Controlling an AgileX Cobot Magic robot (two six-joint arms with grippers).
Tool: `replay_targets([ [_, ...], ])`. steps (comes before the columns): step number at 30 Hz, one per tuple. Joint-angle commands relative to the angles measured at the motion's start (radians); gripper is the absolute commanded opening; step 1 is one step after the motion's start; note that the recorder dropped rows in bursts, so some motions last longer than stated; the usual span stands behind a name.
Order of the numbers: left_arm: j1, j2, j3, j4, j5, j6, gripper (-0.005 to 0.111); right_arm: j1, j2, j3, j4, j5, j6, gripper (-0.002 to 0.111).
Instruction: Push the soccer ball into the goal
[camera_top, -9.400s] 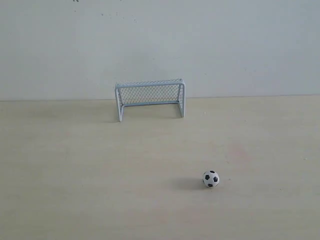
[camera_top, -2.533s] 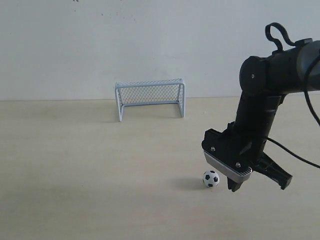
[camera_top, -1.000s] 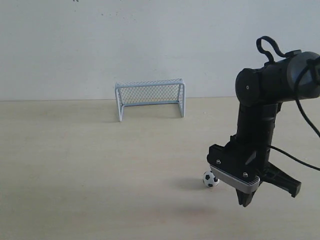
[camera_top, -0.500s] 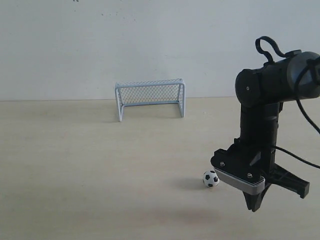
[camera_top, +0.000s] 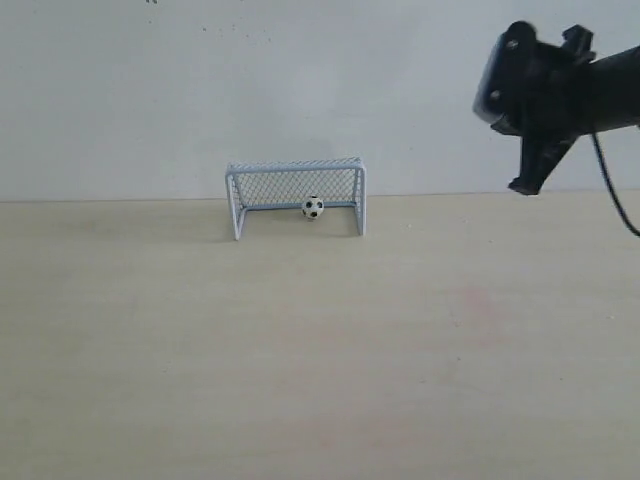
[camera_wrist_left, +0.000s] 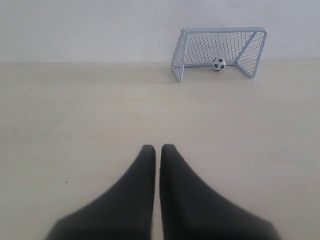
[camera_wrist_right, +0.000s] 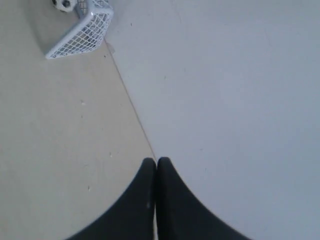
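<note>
A pale grey wall (camera_top: 250, 80) fills the upper part of the exterior view, and the light wooden desk (camera_top: 300, 350) takes up the lower part. The black right arm (camera_top: 575, 90) reaches in at the upper right of the frame, raised well above the desk and well apart from everything else. Its right end effector (camera_wrist_right: 156, 161) has both fingers pressed together with nothing between them.

The goal (camera_top: 280, 187) stands upright at the far edge of the desk, just left of the frame's centre, against the wall. The left end effector (camera_wrist_left: 156, 148) is closed too, empty, with only a sliver showing between its fingers. The soccer ball (camera_top: 313, 208) rests on the desk inside the goal, slightly right of the middle of its mouth, near the rear netting.
</note>
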Motion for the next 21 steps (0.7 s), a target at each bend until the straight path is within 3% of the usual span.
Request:
replay_targets([
  [1,0.0,-0.004,0.004,-0.008,0.0,0.005,0.004,-0.129,-0.077,0.004,-0.001,0.137,0.051,0.0],
  [13,0.0,-0.004,0.004,-0.008,0.0,0.005,0.004,-0.38,-0.134,0.004,-0.001,0.473,0.311,0.0],
  [17,0.0,-0.004,0.004,-0.008,0.0,0.005,0.004,-0.401,-0.134,0.004,0.004,0.578,0.429,0.0],
  [21,0.0,-0.004,0.004,-0.008,0.0,0.005,0.004,-0.401,-0.165,0.068,0.048,0.564,0.461,0.0],
])
